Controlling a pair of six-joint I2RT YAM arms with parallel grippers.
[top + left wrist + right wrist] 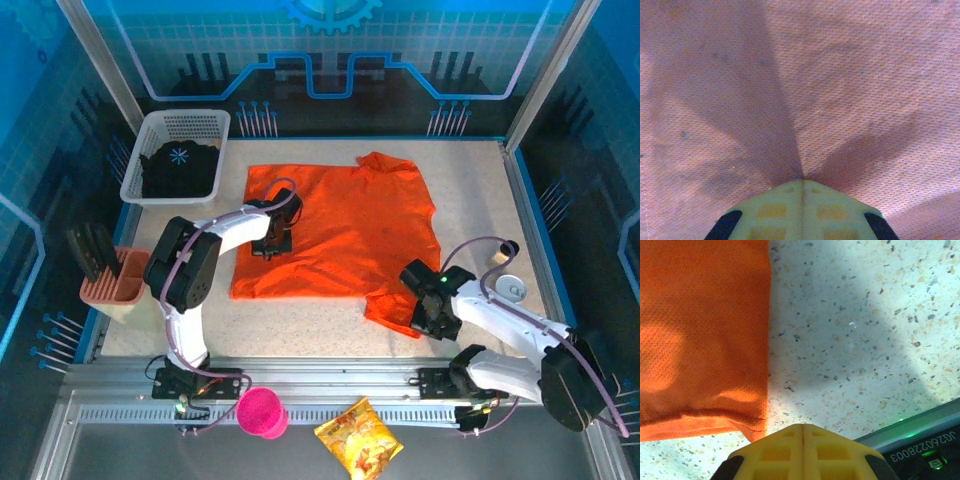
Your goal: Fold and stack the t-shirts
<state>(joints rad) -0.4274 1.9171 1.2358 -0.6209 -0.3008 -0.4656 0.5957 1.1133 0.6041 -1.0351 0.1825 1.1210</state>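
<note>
- The orange t-shirt (340,235) lies spread out in the middle of the table (470,200), with one sleeve reaching toward the near edge on the right.
- The left gripper (270,245) rests on the shirt's left part and hides the cloth beneath it. In the left wrist view its fingertips (802,182) are pressed together with no gap, right against the weave (840,75), which looks pinkish and shadowed there. I cannot tell whether any fabric is pinched at the seam.
- The right gripper (425,315) sits by the near right sleeve, and the arm covers part of that sleeve from above. In the right wrist view its fingers (802,427) are closed on nothing, just beside the sleeve's hemmed corner (700,340) over bare speckled table (865,340). A label at the lower right is cut off.
- The black t-shirt (180,170), with a pale-blue snowflake print, is bunched in the white basket (190,125) at the far left corner, so its shape cannot be made out.
- A small round shiny thing (512,290) near the right edge is too small to identify.
</note>
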